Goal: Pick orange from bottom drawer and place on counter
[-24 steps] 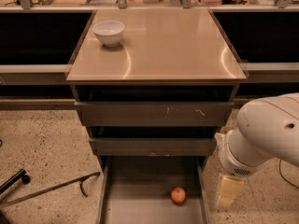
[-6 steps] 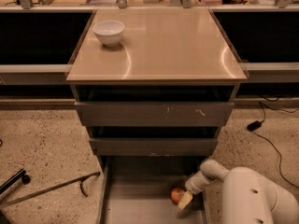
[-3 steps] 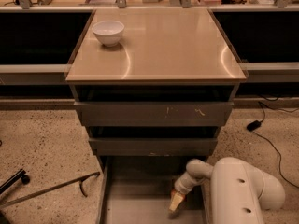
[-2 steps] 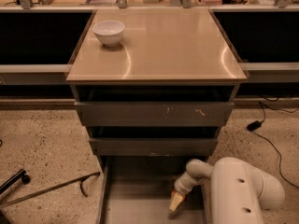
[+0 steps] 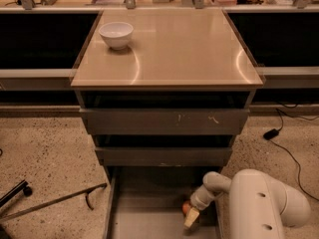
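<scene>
The gripper [image 5: 192,218] sits low in the bottom drawer [image 5: 144,215], right beside the orange [image 5: 186,208] and near the right wall. The 2 upper drawer fronts [image 5: 164,122] jut out above the drawer's back. The drawer floor to the left lies open. On the tabletop [image 5: 189,49], a white bowl [image 5: 116,34] takes the far left corner and the rest is bare.

Small orange [image 5: 186,208] against the jaws in the open bottom drawer [image 5: 144,217]; glossy beige counter [image 5: 179,54] above.

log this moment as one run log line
stage: pick | end effector: low in bottom drawer, at the orange | orange: in drawer, right side, partly hidden | counter: white bowl, far left corner
</scene>
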{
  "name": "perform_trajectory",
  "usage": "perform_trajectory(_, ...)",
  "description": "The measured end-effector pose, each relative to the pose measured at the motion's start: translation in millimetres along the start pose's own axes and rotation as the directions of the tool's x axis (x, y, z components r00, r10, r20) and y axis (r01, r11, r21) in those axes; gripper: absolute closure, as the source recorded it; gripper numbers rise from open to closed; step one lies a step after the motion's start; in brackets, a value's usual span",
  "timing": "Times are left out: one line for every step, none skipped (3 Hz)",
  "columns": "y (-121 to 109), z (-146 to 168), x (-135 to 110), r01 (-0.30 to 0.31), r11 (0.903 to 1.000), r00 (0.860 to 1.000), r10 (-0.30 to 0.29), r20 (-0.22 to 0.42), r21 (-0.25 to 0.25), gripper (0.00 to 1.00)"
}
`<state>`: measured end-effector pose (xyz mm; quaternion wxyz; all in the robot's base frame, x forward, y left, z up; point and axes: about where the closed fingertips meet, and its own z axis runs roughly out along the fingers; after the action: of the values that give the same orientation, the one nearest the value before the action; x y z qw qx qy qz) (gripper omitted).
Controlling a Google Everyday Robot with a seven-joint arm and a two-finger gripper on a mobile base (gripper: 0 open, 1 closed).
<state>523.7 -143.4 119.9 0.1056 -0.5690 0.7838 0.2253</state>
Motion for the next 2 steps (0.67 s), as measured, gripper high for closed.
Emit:
perform_trajectory(0.0,0.0,0.0,0.000,1.0000,1.000,0.000,0.000,0.000,0.11)
perform_trajectory(0.0,0.0,0.0,0.000,1.0000,1.000,0.000,0.000,0.000,0.28)
